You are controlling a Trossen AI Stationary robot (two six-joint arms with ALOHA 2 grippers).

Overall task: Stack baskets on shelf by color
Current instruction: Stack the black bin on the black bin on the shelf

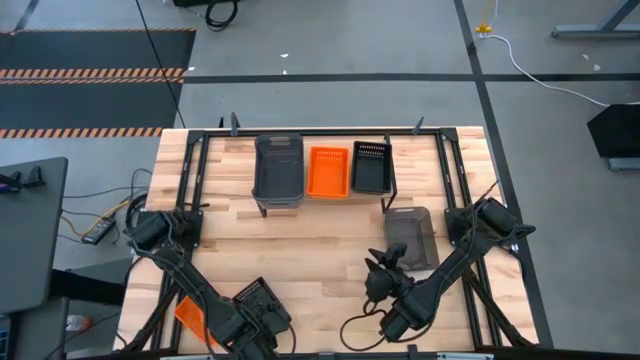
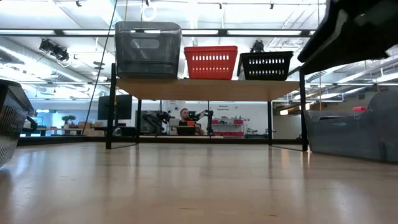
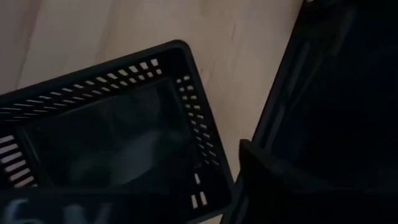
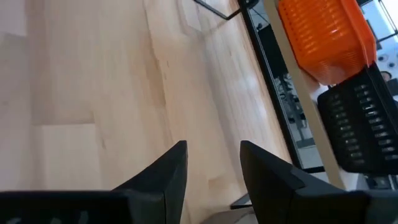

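Observation:
On the shelf (image 1: 320, 135) at the far edge stand a grey basket stack (image 1: 278, 165), an orange basket (image 1: 328, 172) and a black basket (image 1: 370, 166). A loose grey basket (image 1: 412, 238) rests on the table on the right. Near the left, by the near edge, lie a black mesh basket (image 1: 258, 298) and an orange basket (image 1: 190, 315). My left gripper (image 1: 248, 322) hangs over the black mesh basket (image 3: 112, 143); whether it touches it is unclear. My right gripper (image 4: 211, 174) is open above bare table, just left of the loose grey basket.
Black metal frame rails (image 1: 195, 180) run along both sides of the tabletop. Bare wood (image 1: 320, 250) lies between the shelf and the arms. In the low view a person (image 2: 185, 115) sits far behind the table, seen under the shelf.

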